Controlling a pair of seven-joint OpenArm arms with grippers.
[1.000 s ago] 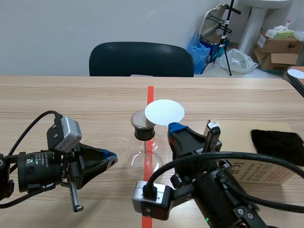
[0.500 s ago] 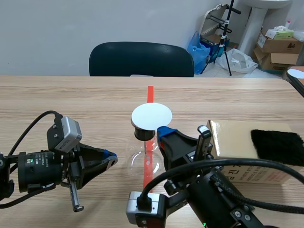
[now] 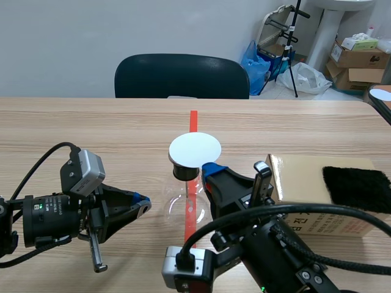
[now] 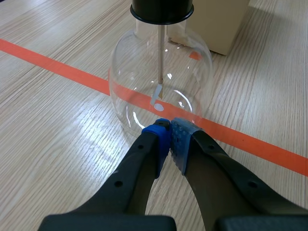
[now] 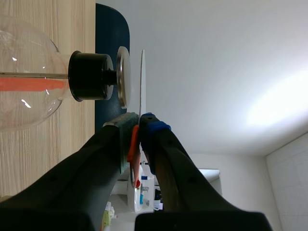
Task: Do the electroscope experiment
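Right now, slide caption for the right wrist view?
Right gripper shut on white disc, held edge-on beside the metal cap of the flask, narrow gap between.

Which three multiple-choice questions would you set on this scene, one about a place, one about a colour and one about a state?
1. Where is the white disc?
A) inside the flask
B) over the flask's metal plate
C) under the flask

2. What colour is the flask's stopper?
A) black
B) orange
C) white

3. How do the left gripper's fingers stand?
A) wide open
B) shut on the flask
C) shut on nothing

Answers:
1 B: the right gripper holds it just above the plate.
2 A: the stopper in the flask's neck is black.
3 C: the pads meet with nothing between them, close by the flask's base.
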